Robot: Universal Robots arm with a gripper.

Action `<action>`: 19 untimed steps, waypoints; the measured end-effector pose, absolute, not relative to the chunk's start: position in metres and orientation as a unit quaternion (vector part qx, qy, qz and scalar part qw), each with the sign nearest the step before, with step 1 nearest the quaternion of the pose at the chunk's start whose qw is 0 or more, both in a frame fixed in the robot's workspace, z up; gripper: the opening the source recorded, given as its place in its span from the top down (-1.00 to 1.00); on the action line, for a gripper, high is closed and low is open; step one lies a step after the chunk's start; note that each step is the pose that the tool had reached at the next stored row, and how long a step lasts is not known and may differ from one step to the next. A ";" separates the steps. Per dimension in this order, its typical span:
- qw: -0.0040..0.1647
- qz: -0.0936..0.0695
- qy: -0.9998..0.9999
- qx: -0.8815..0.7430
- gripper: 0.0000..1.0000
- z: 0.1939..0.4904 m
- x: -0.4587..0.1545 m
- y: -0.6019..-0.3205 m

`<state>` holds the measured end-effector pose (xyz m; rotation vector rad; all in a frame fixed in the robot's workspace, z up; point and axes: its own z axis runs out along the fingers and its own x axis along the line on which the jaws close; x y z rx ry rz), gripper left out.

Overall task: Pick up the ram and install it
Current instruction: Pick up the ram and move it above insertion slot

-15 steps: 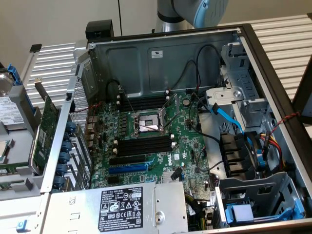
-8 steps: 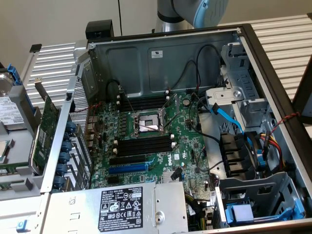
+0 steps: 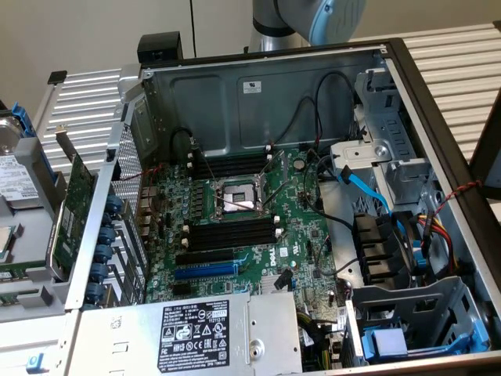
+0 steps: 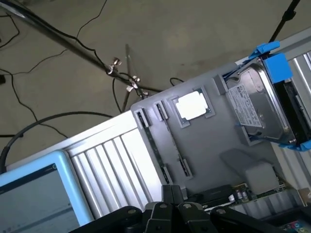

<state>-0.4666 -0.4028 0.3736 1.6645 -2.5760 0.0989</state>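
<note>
The robot arm [image 3: 309, 19] is cut off by the exterior view's upper edge, and a hard drive [image 3: 16, 176] at that view's left runs out of frame. In the wrist view the gripper [image 4: 171, 195] is clipped by the picture's edge, a blue-framed screen [image 4: 36, 194] is blurred and partly cropped, and the drive label [image 4: 248, 104] is too small to read.

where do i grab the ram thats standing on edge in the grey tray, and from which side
Take the ram at the middle of its exposed long edge, pinching the two flat faces, and come from straight above the grey tray. It appears to stand on edge in a narrow groove, with end brackets blocking both short ends, so probably only that edge is free.
</note>
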 end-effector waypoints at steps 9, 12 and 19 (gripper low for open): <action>0.015 0.042 -0.809 0.586 0.79 0.373 -0.467 -0.403; 0.004 0.030 -0.805 0.592 0.79 0.373 -0.467 -0.403; -0.002 0.022 -0.796 0.604 0.79 0.373 -0.468 -0.403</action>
